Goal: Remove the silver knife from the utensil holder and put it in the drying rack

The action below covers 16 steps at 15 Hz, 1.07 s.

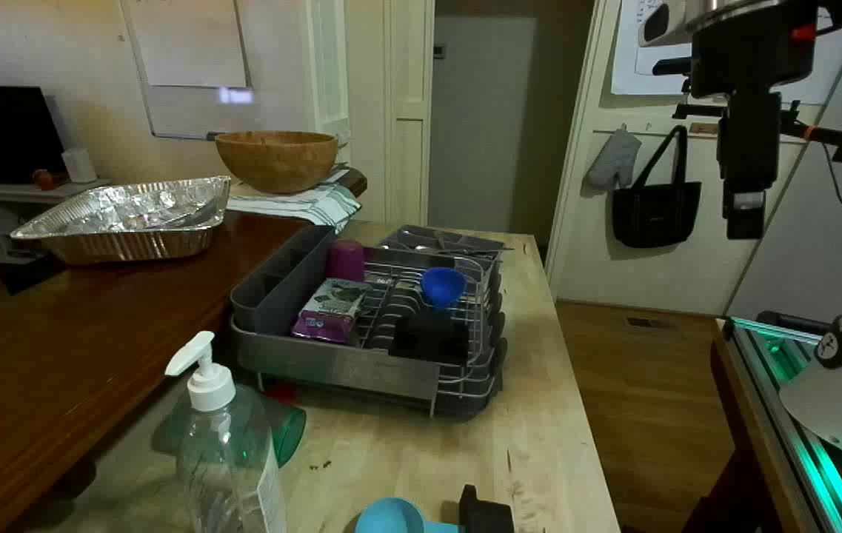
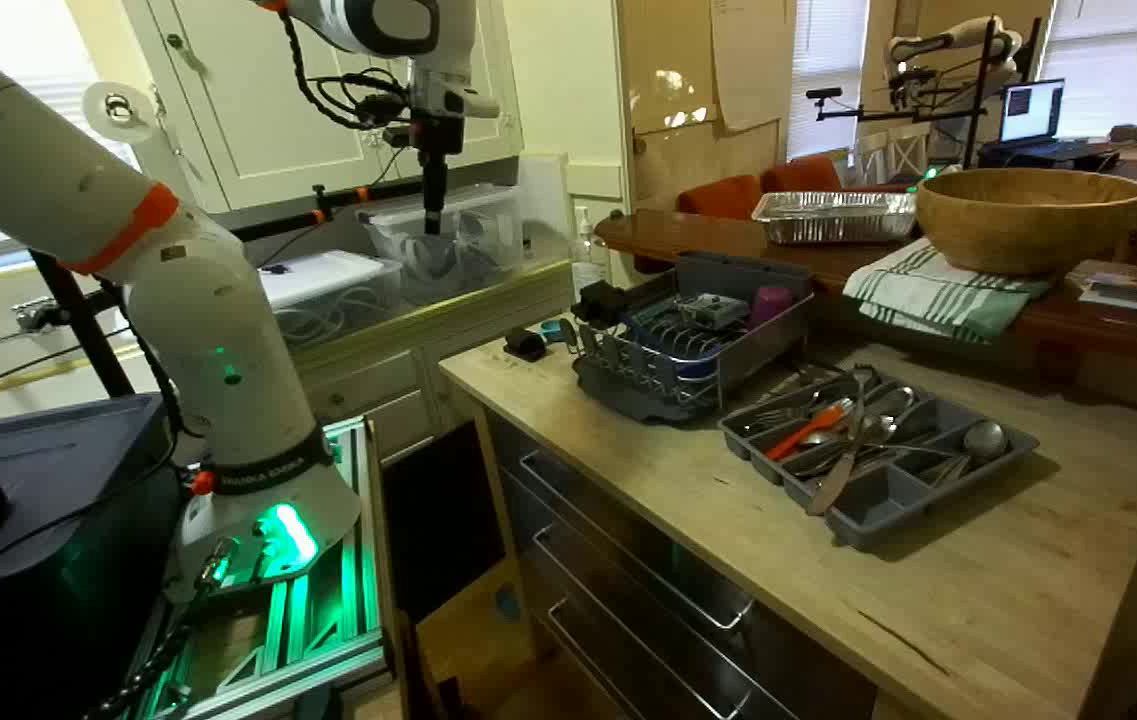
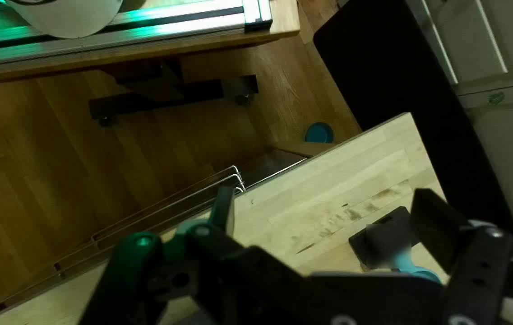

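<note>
The utensil holder is a grey divided tray (image 2: 888,518) on the wooden counter, filled with cutlery; it also shows in an exterior view (image 1: 476,240) behind the rack. A long silver knife (image 2: 834,482) lies aslant on top of the other cutlery, with one end out over the tray's rim. The drying rack (image 1: 339,360) stands beside the tray; it also shows in an exterior view (image 2: 773,335). My gripper (image 3: 326,205) is open and empty, with its fingers wide apart. It hangs high and away from tray and rack in both exterior views (image 1: 746,222) (image 2: 433,222).
The rack holds a purple cup (image 1: 346,260), a packet (image 1: 332,307) and a blue cup (image 1: 443,286). A soap bottle (image 1: 224,451) and a light blue scoop (image 1: 395,516) stand near it. A foil pan (image 2: 833,215) and wooden bowl (image 2: 1028,215) stand on the higher table.
</note>
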### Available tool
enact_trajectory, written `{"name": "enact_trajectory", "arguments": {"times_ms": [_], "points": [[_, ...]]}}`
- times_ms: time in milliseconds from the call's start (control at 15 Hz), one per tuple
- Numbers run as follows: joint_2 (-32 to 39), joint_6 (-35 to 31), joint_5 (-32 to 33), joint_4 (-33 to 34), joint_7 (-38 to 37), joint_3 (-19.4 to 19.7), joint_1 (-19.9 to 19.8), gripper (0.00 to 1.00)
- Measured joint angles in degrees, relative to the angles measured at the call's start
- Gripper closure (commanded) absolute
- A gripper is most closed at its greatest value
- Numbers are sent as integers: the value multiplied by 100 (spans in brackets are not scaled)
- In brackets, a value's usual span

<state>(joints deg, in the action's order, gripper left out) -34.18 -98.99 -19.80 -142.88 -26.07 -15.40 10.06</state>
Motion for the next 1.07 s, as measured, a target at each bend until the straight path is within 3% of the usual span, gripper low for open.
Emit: {"name": "enact_trajectory", "arguments": {"times_ms": [467, 1067], "points": [[-68, -1, 452, -3, 397, 171, -158, 0], [-244, 126, 1523, 10, 2537, 1471, -683, 0]]}}
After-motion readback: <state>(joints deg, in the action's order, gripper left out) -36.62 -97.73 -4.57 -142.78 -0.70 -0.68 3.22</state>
